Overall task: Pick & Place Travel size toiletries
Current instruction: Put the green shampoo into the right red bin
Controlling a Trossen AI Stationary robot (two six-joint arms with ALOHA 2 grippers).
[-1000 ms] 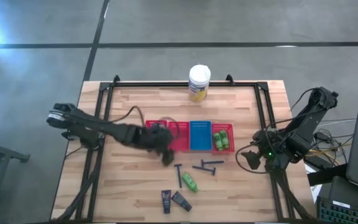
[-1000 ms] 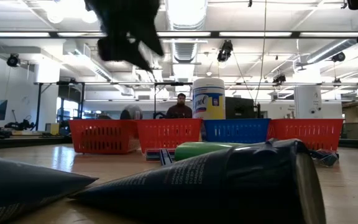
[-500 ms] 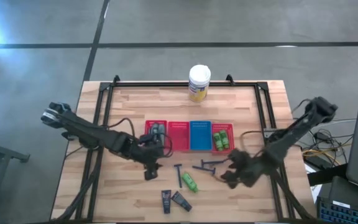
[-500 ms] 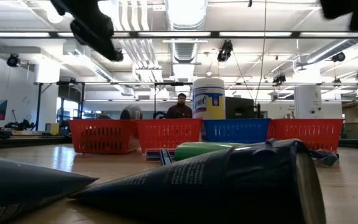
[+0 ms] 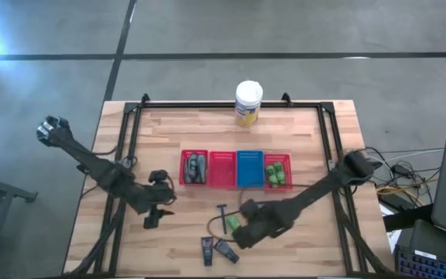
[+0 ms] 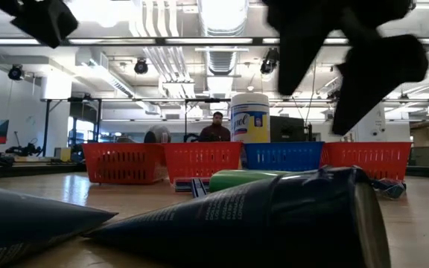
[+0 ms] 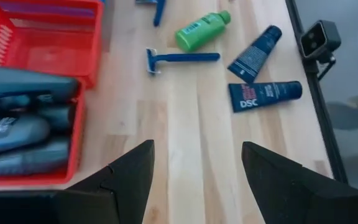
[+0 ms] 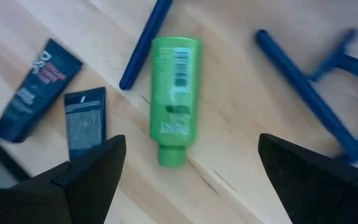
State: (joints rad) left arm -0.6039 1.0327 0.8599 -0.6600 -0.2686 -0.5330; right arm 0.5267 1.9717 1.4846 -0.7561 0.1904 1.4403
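Toiletries: part sorted, part loose on the bench
Right gripper [image 8: 185, 180]: spread wide, empty, poised over the green bottle [image 8: 174, 101], near the front edge around the middle
Green bottle: flat on the wood, cap toward the wrist camera, not touched
Beside it: one razor [image 8: 145, 43] just next to the bottle, two more razors a little farther off; two black tubes [image 8: 84, 122] close together, nearer the front edge
Left gripper [image 7: 194, 168]: partly open, nothing held, over bare wood toward the left edge, well apart from the loose items
Trays: row of four across the bench middle
Leftmost red tray [image 5: 193, 154]: grey bottles [image 7: 17, 118] lying inside, done
Rightmost red tray [image 5: 277, 157]: green bottles [image 5: 273, 172] inside, done
Second red tray [image 5: 222, 170]: cannot tell any contents from above
Blue tray [image 5: 249, 168]: likewise nothing made out
Jar [image 5: 248, 102]: upright at the back edge, not part of the job
Left to do, by judgement: green bottle, razors, both tubes; roughly half remaining
Likely next: green bottle to the rightmost tray
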